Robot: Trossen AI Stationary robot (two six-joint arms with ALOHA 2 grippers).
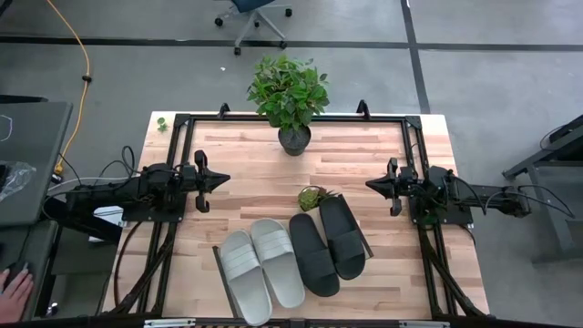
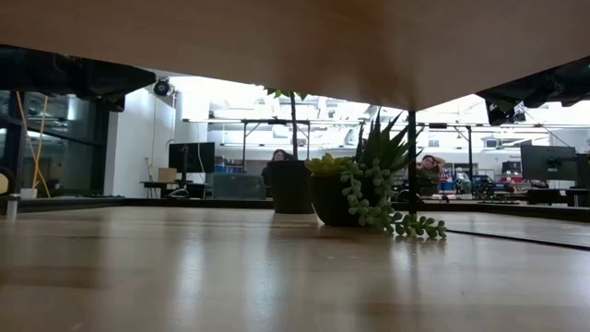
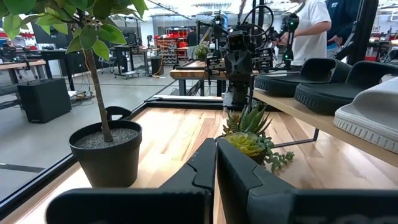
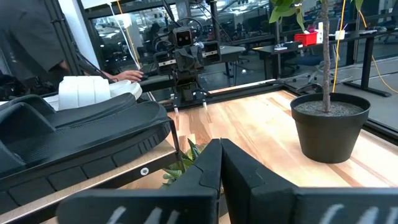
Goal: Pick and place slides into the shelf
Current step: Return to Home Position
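— Where do the slides sit?

— All four lie side by side on the flat light-wood shelf with thin dark edges (image 1: 218, 266), at the near middle of the slatted wooden tabletop (image 1: 246, 155). The two light grey open-toe slides (image 1: 277, 262) are on the left arm's side and the two black open-toe slides (image 1: 315, 255) are on the right arm's side. Each one is touching or just beside its neighbour.

— And the pincers?

— The left gripper (image 1: 224, 180) hangs over the table's left edge, its two dark fingers (image 3: 202, 163) pressed together with nothing between them. The right gripper (image 1: 370, 185) faces it from the right edge, fingers (image 4: 205, 165) likewise closed and empty. Both are well apart from the shelf.

— Anything else on the table?

— A leafy green plant in a dark round pot (image 1: 293, 137) stands at the far middle. A small green succulent (image 1: 312, 196) sits just beside the far end of the black slides. In the left wrist view it is beside the shelf's raised board (image 3: 292, 111).

— Any brand or lettering on the straps?

— If there is print, it is too small to read in any view.
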